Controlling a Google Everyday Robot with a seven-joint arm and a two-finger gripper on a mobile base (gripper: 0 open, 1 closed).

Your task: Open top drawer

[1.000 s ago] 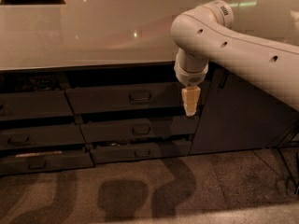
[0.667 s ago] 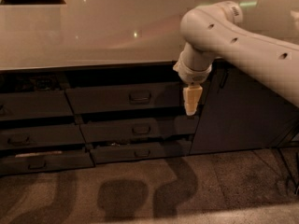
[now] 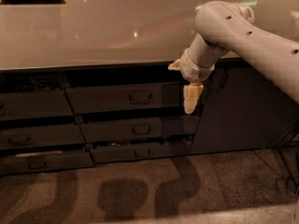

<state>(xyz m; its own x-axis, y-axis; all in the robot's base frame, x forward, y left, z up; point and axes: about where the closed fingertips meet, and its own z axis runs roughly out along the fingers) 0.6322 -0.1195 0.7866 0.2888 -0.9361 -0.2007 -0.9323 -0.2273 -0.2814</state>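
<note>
The top drawer [image 3: 117,98] is a wide dark grey front under the counter, with a small loop handle [image 3: 140,97] at its centre. A dark gap shows above the front. My gripper [image 3: 190,101] hangs pointing down in front of the drawer's right end, to the right of the handle and apart from it. The white arm [image 3: 243,31] reaches in from the upper right.
A pale countertop [image 3: 93,31] spans the unit. Two shallower drawers [image 3: 140,129] sit below the top one, and more drawers [image 3: 32,106] stand to the left. A tall cabinet door [image 3: 247,111] with a vertical handle [image 3: 224,80] is on the right. Cables [image 3: 289,171] trail over the floor at the far right.
The arm's upper link has swung to the right and the wrist has turned a little. The gripper stays at about the same spot by the drawer's right end.
</note>
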